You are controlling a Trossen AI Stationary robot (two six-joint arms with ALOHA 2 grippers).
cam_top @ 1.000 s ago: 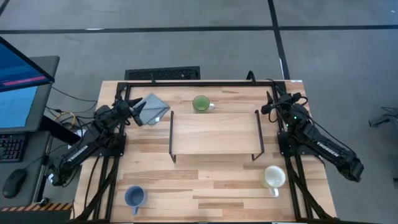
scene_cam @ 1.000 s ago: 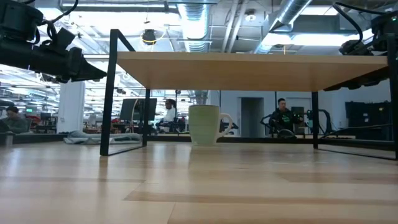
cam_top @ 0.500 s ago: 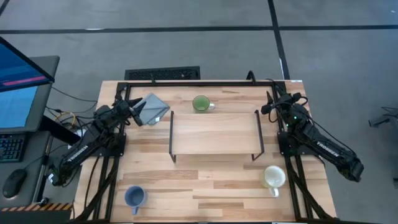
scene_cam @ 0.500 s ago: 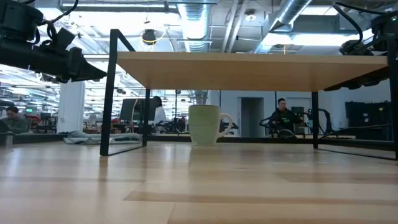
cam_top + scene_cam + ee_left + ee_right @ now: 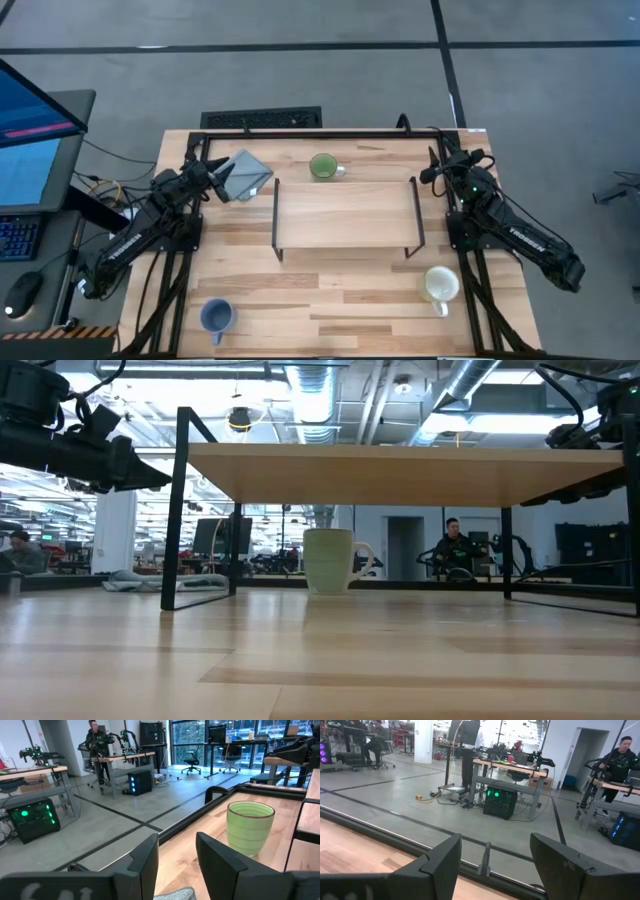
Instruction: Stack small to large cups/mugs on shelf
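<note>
The light-wood shelf (image 5: 345, 215) on black wire legs stands mid-table. The green mug (image 5: 322, 166) stands upright on the table just beyond the shelf's far edge; it also shows in the left wrist view (image 5: 250, 827) and the low view (image 5: 328, 560). The blue mug (image 5: 216, 316) stands near the table's near left corner. The cream mug (image 5: 440, 285) stands near right. My left gripper (image 5: 222, 183) hovers open over the far left area, raised off the table (image 5: 150, 475), its fingers apart (image 5: 177, 860). My right gripper (image 5: 438, 160) waits open at the far right (image 5: 495, 865).
A folded grey cloth (image 5: 245, 175) lies on the table at the far left, below my left gripper, left of the green mug. A black rail (image 5: 320, 132) runs along the table's far edge. Bare wood (image 5: 330, 300) lies between the blue and cream mugs, in front of the shelf.
</note>
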